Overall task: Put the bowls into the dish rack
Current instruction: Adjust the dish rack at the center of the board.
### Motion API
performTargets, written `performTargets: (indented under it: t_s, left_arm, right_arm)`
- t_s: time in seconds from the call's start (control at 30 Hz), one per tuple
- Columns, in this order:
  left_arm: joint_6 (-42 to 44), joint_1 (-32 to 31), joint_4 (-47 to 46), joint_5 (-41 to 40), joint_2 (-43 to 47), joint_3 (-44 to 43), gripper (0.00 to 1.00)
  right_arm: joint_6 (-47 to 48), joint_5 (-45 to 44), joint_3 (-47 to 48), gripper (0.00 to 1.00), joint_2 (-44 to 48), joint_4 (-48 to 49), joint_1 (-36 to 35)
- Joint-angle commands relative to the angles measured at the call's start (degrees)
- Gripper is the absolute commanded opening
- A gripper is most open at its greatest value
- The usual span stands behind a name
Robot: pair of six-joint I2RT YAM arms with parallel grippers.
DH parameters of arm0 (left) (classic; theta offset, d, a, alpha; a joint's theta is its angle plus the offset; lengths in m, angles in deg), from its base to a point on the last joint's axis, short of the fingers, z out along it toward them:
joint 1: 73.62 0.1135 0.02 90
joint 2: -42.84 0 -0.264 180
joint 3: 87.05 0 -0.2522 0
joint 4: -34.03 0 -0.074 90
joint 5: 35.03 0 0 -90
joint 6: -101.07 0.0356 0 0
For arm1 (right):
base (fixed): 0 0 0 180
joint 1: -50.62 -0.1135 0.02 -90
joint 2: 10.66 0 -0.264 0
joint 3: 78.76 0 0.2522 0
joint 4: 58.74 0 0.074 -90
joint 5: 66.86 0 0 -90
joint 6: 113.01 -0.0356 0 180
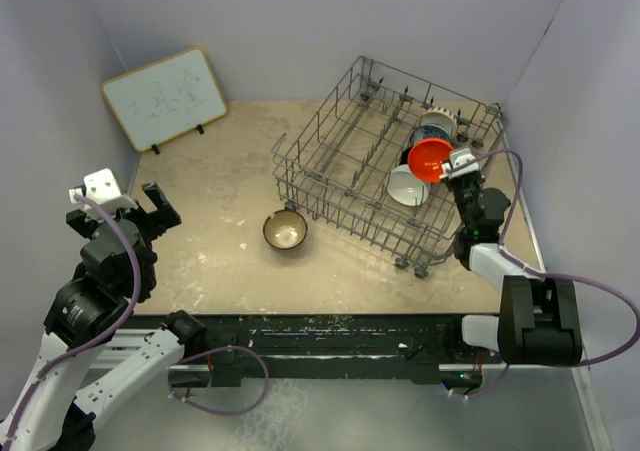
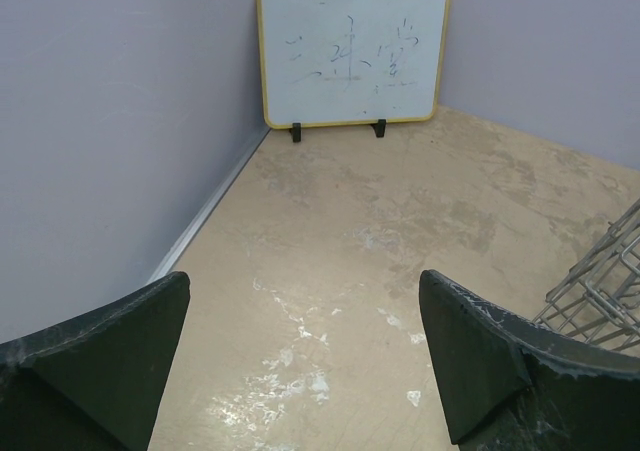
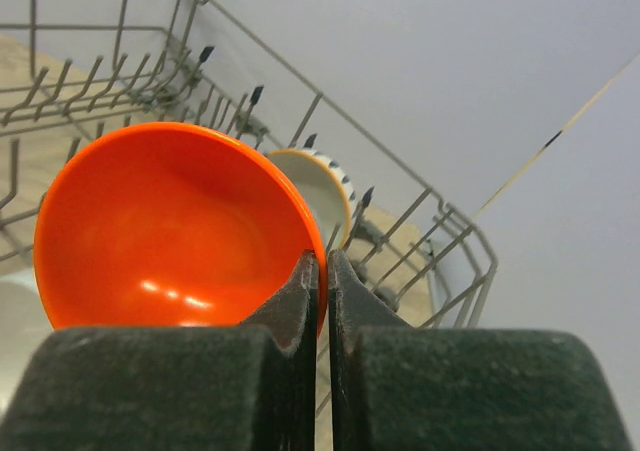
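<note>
At the near left, the left gripper hangs above the table with its jaws spread wide and nothing between them; its wrist view shows scuffed tabletop ahead, with the whiteboard beyond and a corner of the rack at the right edge. Further in, near the middle of the table, the brown bowl with a cream inside sits upright, just off the near left side of the dish rack and apart from it. On the right, the right gripper reaches over the rack's right end, its jaws pinched shut on the rim of the orange-red bowl, which is tipped on edge above the tines. Just to the near side of it, the white bowl leans inside the rack. Just beyond the orange-red bowl, the blue-and-white bowl stands on edge in the rack's far right corner. At the far left, a yellow-framed whiteboard stands propped by the wall.
</note>
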Motion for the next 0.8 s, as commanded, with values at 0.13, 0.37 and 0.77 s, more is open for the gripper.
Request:
performTargets:
  t_s: [0.13,0.37,0.77]
  left_arm:
    - [1.24,-0.19,-2.30,-0.11,0.95,0.89,0.99]
    - [1.27,-0.18,-2.46,-0.39,1.57,1.99,0.99]
    - [-0.66,-0.19,-2.50,0.11,-1.11,2.28,0.99]
  right_arm:
    - [-6.78,-1.00,-7.81,0.00,3.28,12.33,0.11]
    - [-11.52,1.42,-11.83,0.00,2.77,19.51,0.11]
    - [-10.57,0.21,-13.61,0.00,3.01,23.74,-1.29]
